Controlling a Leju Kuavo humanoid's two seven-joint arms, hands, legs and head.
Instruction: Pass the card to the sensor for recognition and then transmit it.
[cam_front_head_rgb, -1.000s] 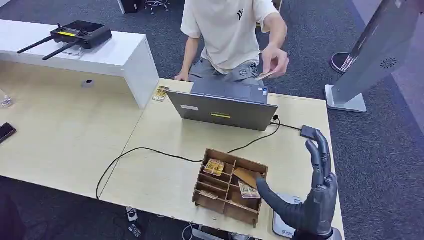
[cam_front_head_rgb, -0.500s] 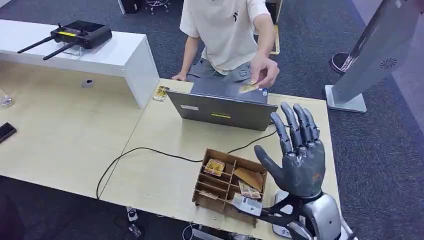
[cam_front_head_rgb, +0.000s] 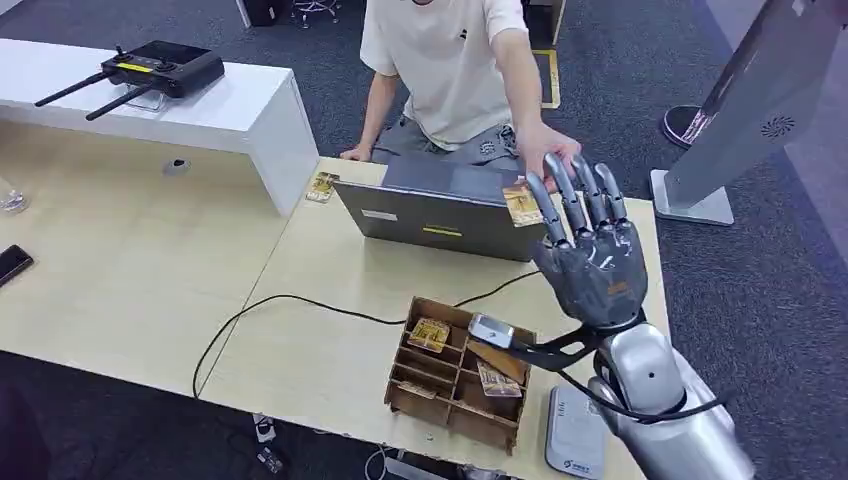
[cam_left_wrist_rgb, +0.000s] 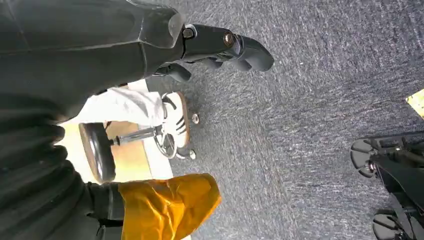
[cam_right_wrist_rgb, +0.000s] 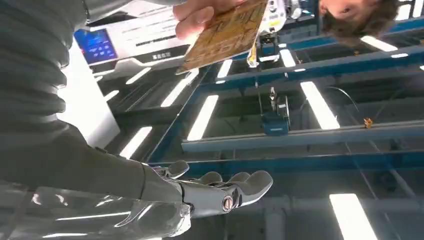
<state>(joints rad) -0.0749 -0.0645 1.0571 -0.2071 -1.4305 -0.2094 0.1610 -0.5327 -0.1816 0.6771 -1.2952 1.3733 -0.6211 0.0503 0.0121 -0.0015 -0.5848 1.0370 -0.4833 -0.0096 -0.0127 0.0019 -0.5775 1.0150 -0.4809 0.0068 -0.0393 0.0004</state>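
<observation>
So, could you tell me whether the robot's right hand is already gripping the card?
No, the right hand is open, while the person's hand holds the card.

I see the yellow-brown patterned card (cam_front_head_rgb: 521, 203) upright in the person's fingers, upper centre-right of the frame, just beside my raised right hand (cam_front_head_rgb: 590, 262).

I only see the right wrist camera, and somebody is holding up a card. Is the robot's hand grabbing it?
Observer: No. In the head view the right hand is up with its fingers spread, right beside the card, and the person's hand holds it.
Operator: What's near the card?
Observer: It's by the top edge of an open laptop on the table.
Operator: Are there more cards?
Observer: Yes, some lie in a wooden box in front of the laptop.
</observation>
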